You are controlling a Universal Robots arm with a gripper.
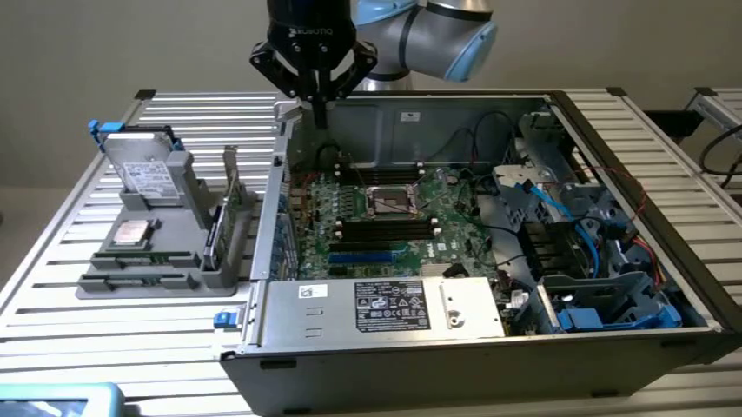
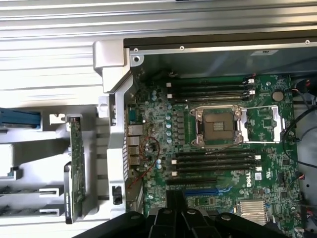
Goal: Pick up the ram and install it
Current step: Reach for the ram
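**Tool** [image 1: 315, 111]
- State: fingers pressed together, with nothing seen between them.
- Place: you have it high over the motherboard in the computer case [image 1: 464, 369], at the side toward the exterior view's left.

**Ram** [image 1: 145, 257]
- Identity: judged to be the slim green strip lying low in the grey holder [image 1: 151, 292].
- Place: on the tabletop [image 1: 69, 334], outside the case and near the holder's front edge.
- Neighbours: the hard drive [image 1: 145, 174] stands behind it. The expansion card [image 1: 232, 204] stands on edge between it and the case wall.

**Relation**
- Direction: from your tool the ram lies toward the exterior view's left and nearer the camera. It sits across the case's side wall, well apart and lower.
- Long axis: it runs roughly across the exterior view, about parallel to the black slots [image 1: 383, 228] on the motherboard [image 1: 458, 195].

**Status**
- The slots look empty, and the ram is not yet picked up.
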